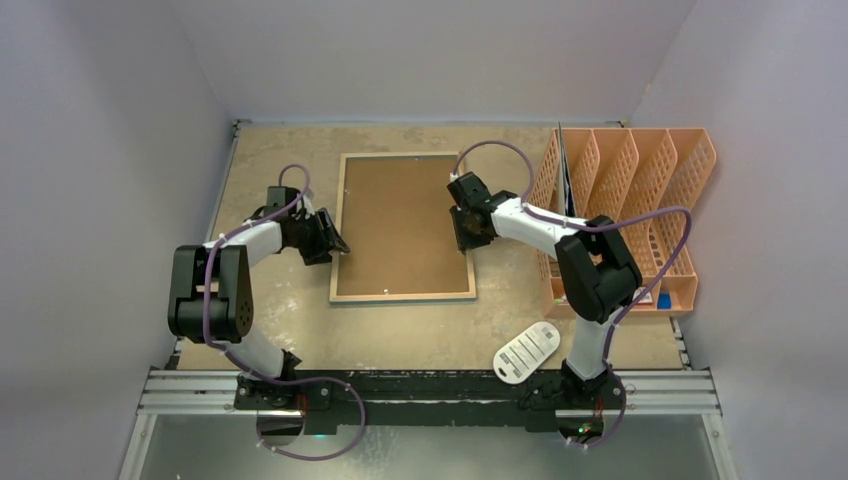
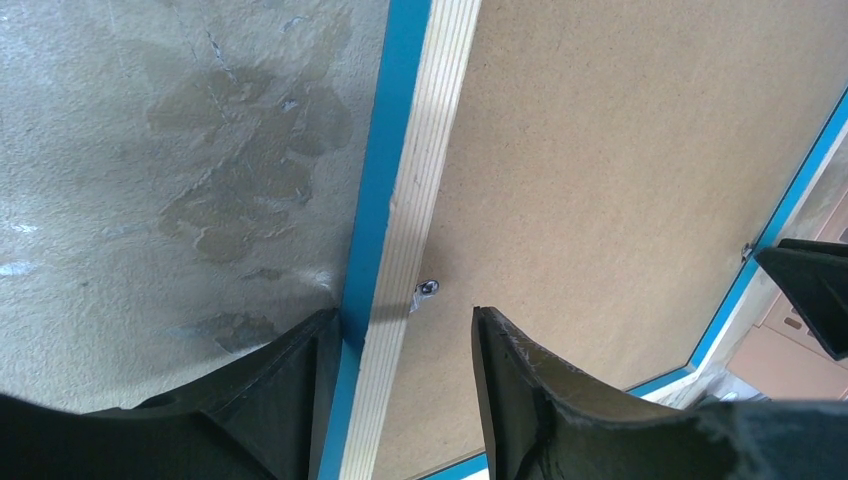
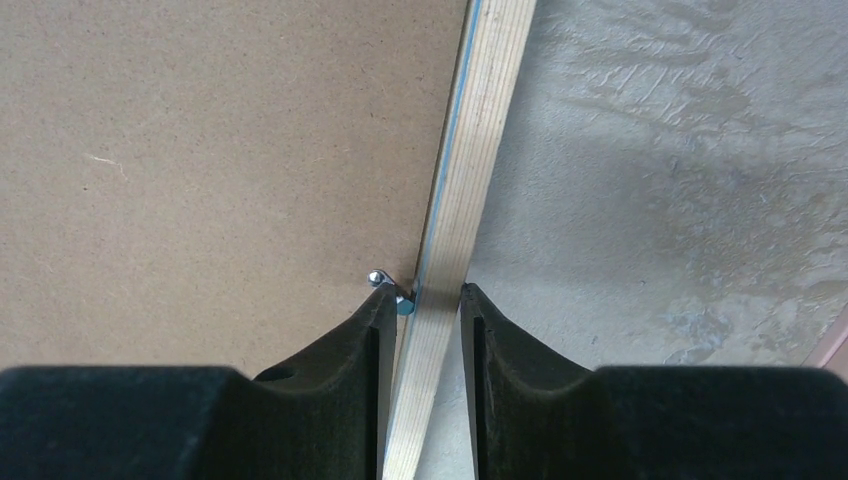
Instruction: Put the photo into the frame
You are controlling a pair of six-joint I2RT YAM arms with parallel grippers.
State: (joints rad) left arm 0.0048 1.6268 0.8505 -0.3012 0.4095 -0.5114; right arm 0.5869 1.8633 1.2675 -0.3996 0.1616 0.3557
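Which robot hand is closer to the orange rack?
Right. The right gripper pinches the frame's right edge, the side next to the orange rack. The left gripper straddles the frame's left edge, the whole frame farther away.

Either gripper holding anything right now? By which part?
Right gripper pinches the frame by the wooden side rail nearest it. Left gripper only straddles the opposite rail, open, holding nothing.

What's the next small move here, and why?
Probably nudge the right gripper inward so its finger swivels the metal tab off the backing board. The frame lies face down with the board seated in it, and the jaws straddle the rail right at that tab. The left gripper, open, straddles the opposite rail beside a second tab.
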